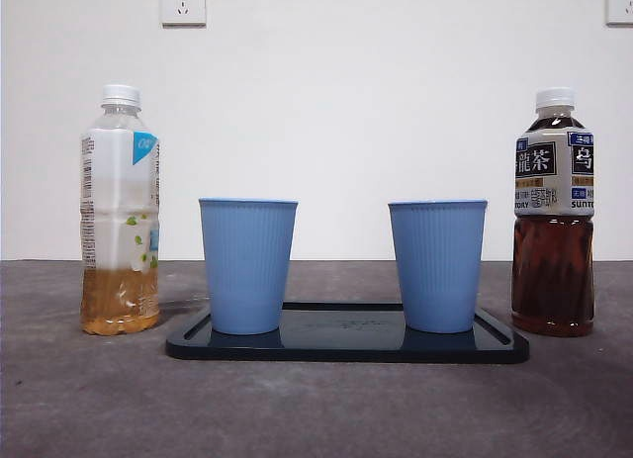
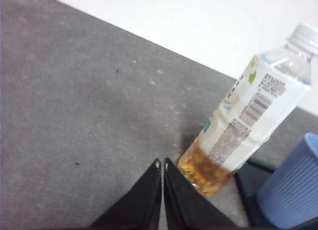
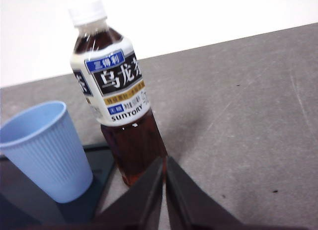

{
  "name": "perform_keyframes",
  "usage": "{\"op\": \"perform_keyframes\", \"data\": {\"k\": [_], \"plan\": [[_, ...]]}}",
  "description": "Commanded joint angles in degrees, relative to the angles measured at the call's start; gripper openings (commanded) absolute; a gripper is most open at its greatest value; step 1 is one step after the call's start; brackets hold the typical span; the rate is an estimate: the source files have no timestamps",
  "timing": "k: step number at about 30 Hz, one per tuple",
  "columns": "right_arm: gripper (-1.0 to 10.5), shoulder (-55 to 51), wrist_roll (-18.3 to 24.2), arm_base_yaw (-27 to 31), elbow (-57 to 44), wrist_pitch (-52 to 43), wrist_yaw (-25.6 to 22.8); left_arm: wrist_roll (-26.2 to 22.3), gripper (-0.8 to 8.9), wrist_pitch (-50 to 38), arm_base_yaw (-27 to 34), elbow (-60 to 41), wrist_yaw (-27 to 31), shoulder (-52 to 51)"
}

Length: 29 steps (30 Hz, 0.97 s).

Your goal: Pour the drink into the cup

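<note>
front view, level across a grey table [image 1: 59,399] against a white wall [image 1: 376,102] bearing two sockets, one upper left [image 1: 183,3] and one at the upper right edge [image 1: 620,3]. a dark flat tray [image 1: 346,347] lies at the centre and carries two ribbed blue cups, both upright and well apart: the left cup [image 1: 247,265] near the tray's left end, the right cup [image 1: 437,265] near its right end. off the tray, to its left, stands the pale tea bottle [image 1: 120,211], white-capped, with a white label and amber liquid filling only its lowest part. off the tray, to its right, stands the dark tea bottle [image 1: 553,216], white-capped, with a black-and-white suntory label and dark brown liquid reaching up to the shoulder. both bottles are upright and capped; whether either cup holds liquid cannot be told from this level. neither arm appears in the front view. left wrist view: the left gripper [image 2: 162,165] hangs above the bare table well back from the pale tea bottle, not touching it, its two black jaws pressed together and holding nothing; the rim of one blue cup shows at the edge. right wrist view: the right gripper [image 3: 164,163] hangs above the table, back from the dark tea bottle, jaws likewise closed tip to tip and empty, with one blue cup on the tray corner beside the bottle.
</note>
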<state>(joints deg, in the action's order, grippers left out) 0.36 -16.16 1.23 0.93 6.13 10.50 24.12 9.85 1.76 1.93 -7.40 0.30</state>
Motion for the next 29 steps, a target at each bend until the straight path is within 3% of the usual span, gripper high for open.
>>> {"op": "perform_keyframes", "data": {"k": [1,10,16,20,29], "plan": [[0.1,-0.2,-4.3,0.1,1.1,-0.6,0.0,5.0,0.09,-0.7,0.2,1.6,-0.8,-0.1],[0.1,0.4,-5.6,0.1,10.0,0.1,-0.2,6.2,0.1,1.2,0.2,12.9,-1.7,2.4],[0.1,4.8,-5.0,0.1,19.0,3.4,0.0,-0.9,0.1,8.7,0.2,23.7,-2.8,9.0],[0.1,9.9,-1.5,0.1,26.1,9.4,1.8,-6.0,0.1,15.0,0.2,30.5,-6.8,14.6],[0.1,24.4,9.3,0.0,41.2,29.7,14.8,-15.9,0.1,27.9,0.0,42.7,-21.7,27.6]]}}
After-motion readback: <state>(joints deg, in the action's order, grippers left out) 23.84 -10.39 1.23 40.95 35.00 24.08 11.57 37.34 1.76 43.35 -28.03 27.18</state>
